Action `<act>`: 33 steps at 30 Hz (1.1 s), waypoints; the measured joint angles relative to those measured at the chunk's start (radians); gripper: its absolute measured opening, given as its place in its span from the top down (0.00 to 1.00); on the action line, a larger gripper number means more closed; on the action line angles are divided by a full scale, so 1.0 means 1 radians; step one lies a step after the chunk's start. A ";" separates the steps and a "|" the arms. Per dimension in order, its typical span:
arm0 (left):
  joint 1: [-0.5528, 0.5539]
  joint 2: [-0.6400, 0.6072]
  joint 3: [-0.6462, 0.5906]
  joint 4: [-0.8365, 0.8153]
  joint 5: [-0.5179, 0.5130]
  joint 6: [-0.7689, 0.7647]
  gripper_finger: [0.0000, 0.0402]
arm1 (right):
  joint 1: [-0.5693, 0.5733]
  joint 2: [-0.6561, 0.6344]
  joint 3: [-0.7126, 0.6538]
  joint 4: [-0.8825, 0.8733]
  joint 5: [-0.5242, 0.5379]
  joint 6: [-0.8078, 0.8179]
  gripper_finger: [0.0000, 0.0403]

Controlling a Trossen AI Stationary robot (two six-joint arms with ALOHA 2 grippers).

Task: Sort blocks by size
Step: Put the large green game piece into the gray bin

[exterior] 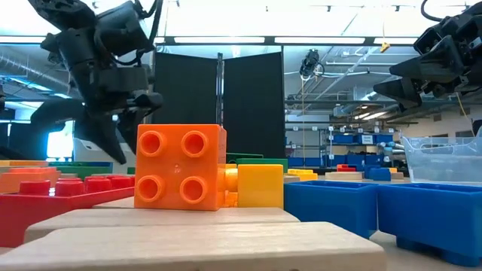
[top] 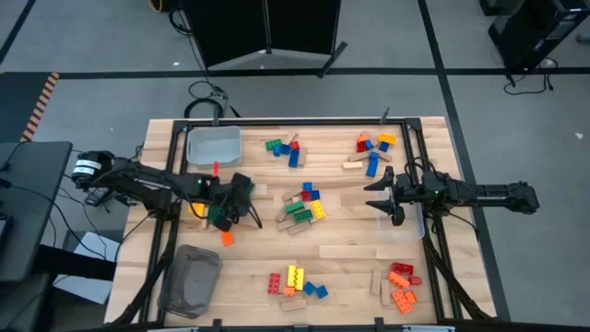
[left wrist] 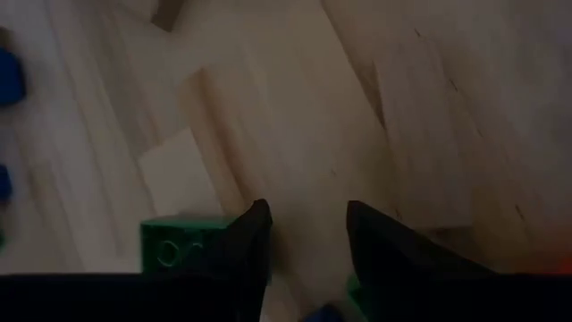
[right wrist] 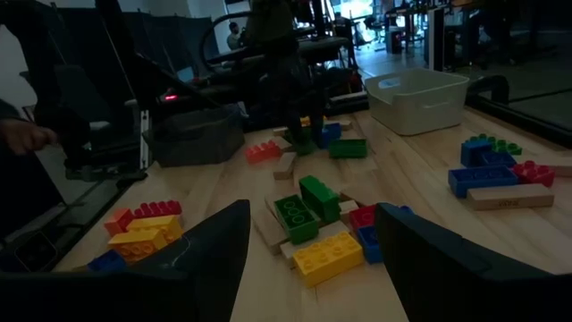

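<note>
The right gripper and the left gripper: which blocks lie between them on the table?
High view: a mixed pile of blocks lies between the left gripper and right gripper.

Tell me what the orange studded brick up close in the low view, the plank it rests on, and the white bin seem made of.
Orange brick: looks like moulded plastic, smooth and slightly glossy, with round studs.
Plank: apparently unfinished wood, pale, matte, faint grain.
White bin: probably plastic, smooth, thin-walled, with a rolled rim.

Grey floor (top: 111,83) crossed by black tape lines. Black panel (top: 263,28) standing just beyond the wooden surface (top: 350,254). Behind that panel: long ceiling light strips (exterior: 339,39), exposed ducts, shelving with blue bins (exterior: 354,139).
</note>
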 joint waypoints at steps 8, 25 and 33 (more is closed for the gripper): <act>0.008 0.000 0.131 -0.003 -0.264 -0.349 0.61 | 0.000 0.000 0.000 0.000 0.000 0.000 0.37; 0.148 0.007 0.162 -0.126 -0.171 -0.993 0.51 | 0.000 0.000 0.000 0.000 0.000 0.000 0.37; 0.152 0.012 0.162 -0.105 -0.172 -1.088 0.35 | 0.000 0.000 0.000 0.000 0.000 0.000 0.37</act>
